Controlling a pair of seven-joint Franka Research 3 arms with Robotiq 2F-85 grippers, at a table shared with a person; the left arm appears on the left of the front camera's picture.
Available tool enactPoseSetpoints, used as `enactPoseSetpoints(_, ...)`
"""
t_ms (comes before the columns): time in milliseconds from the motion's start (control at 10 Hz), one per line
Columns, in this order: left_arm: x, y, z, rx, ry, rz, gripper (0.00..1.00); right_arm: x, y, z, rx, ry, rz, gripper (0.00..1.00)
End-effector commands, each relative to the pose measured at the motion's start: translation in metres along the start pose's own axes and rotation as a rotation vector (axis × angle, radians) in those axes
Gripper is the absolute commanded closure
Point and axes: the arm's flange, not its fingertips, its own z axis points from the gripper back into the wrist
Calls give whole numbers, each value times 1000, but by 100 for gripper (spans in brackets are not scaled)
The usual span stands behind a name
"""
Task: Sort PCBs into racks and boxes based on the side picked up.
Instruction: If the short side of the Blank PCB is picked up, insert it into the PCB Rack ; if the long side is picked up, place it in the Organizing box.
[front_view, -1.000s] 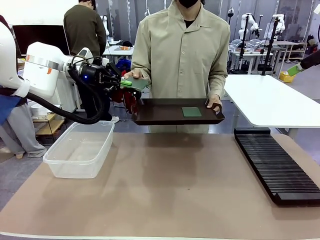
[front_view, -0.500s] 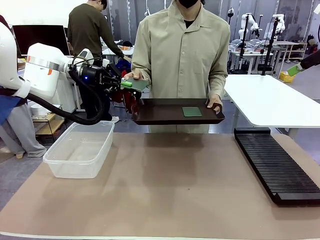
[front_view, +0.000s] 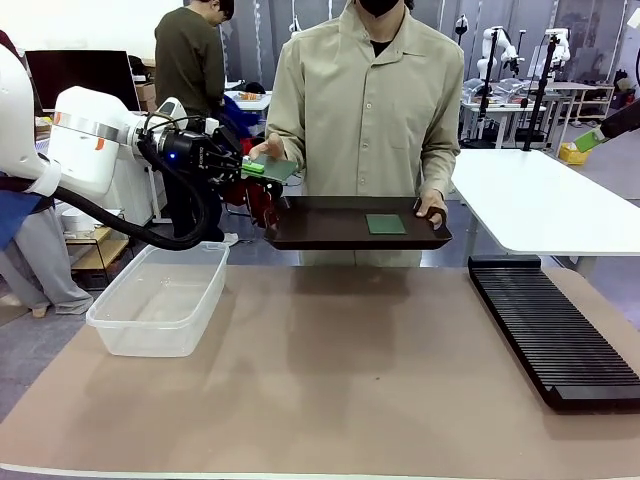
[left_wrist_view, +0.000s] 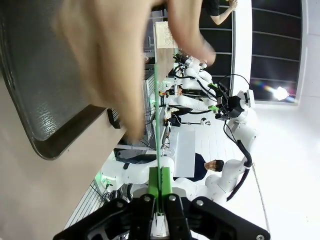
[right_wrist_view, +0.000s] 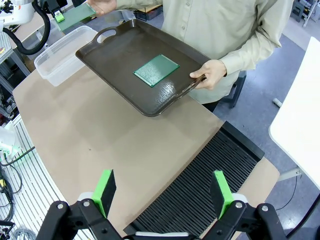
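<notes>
A workshop with other benches lies behind a brown-covered tabletop (front_view: 350, 380), where a clear box (front_view: 150, 340) sits at the far left and a black slotted rack (front_view: 560, 340) runs along the right. Both look empty, so I judge the sorting to be barely begun, with no board yet put away. At the far side a person holds a dark tray (front_view: 320, 222) above the tabletop's far edge. The robot's left hand (front_view: 252, 167) is clamped shut on one PCB (front_view: 275, 168), up in the air left of the tray and above the box's far end. The person's fingers (front_view: 265, 150) rest on the same board, so the handover seems unfinished. A second PCB (front_view: 385, 224) lies flat on the tray, waiting its turn. What remains is freeing the held board, placing it in the box or the rack, then dealing with the other one. The left wrist view shows the grip itself: the board edge-on as a thin green line (left_wrist_view: 158, 125) between the pressed pads. The right wrist view looks down on the tray and rack, and shows the right hand (right_wrist_view: 164, 192) spread wide and empty above the rack's near end.
</notes>
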Motion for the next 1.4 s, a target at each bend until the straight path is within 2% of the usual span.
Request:
enactPoseSetpoints(0,0,-1,0,-7,3,0,100,-2,0,-1,10,3,3,0)
enactPoseSetpoints(1100,0,-1,0,-7,3,0,100,-2,0,-1,10,3,3,0)
enactPoseSetpoints(1200,0,0,0,0,0,0,98,-2,0,-1,10,3,3,0)
enactPoseSetpoints(1300,-6,-5,3,109,14,0,98,-2,0,-1,10,3,3,0)
